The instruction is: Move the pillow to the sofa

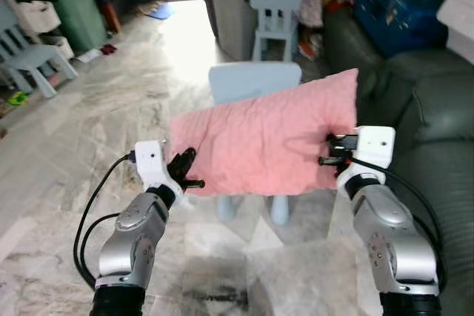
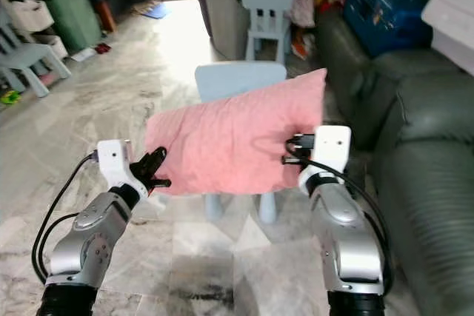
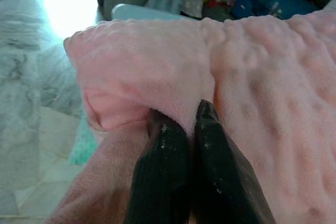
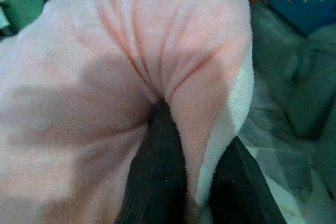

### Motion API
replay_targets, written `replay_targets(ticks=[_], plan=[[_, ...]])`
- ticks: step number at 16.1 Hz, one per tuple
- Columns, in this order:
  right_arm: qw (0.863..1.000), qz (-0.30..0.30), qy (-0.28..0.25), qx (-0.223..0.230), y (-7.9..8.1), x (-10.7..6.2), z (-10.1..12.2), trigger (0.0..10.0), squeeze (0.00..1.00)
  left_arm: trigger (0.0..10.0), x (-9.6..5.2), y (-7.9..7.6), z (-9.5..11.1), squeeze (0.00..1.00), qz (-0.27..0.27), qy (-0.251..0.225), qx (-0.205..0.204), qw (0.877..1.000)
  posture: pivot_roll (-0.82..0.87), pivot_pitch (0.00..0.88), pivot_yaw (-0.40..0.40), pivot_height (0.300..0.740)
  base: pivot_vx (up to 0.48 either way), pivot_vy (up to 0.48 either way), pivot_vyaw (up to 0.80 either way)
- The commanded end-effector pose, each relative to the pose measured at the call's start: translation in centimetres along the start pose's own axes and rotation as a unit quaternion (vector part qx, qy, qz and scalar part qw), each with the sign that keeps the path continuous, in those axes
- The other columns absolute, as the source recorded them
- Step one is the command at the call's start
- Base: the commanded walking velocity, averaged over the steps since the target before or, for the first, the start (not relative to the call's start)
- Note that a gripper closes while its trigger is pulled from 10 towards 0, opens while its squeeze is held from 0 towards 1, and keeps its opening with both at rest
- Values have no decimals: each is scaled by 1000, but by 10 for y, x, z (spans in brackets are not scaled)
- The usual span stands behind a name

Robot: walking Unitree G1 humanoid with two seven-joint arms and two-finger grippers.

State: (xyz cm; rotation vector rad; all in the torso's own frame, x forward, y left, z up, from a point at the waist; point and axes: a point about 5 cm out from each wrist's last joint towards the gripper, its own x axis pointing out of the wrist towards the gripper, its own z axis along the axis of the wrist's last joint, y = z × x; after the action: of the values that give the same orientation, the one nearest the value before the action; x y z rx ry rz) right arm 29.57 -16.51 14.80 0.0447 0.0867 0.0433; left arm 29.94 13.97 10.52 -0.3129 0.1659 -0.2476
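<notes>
A pink pillow (image 1: 263, 135) hangs in the air between my two arms, above a small light-blue chair (image 1: 255, 83). My left gripper (image 1: 189, 172) is shut on the pillow's lower left corner; its black fingers (image 3: 168, 145) pinch a fold of the fabric. My right gripper (image 1: 329, 151) is shut on the pillow's right edge, with a fold squeezed between its fingers (image 4: 163, 145). The dark green sofa (image 1: 426, 123) stands to the right, just past the pillow's right end.
A grey bin (image 1: 231, 12) and a second light-blue chair (image 1: 276, 7) stand behind. A blue suitcase (image 1: 396, 1) lies on the sofa's far end. More small chairs (image 1: 26, 57) and storage boxes line the left wall. Marble floor (image 1: 89, 138) stretches open to the left.
</notes>
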Motion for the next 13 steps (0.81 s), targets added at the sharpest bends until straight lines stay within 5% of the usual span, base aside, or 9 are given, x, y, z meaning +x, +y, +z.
replay_targets(ticks=[1, 13], plan=[[1000, 4, -21, 3, 2, -1, 9, 10000, 0, 10000, 0, -3, 9, 0, -15, -15, 6, 1000, -195, 0, 82, 740, 352, 0, 0], [1000, 10, -21, 4, 1, -2, 10, 10000, 0, 10000, -2, -7, 2, 0, -28, 4, 2, 1000, -202, 0, 76, 740, 345, 0, -710]])
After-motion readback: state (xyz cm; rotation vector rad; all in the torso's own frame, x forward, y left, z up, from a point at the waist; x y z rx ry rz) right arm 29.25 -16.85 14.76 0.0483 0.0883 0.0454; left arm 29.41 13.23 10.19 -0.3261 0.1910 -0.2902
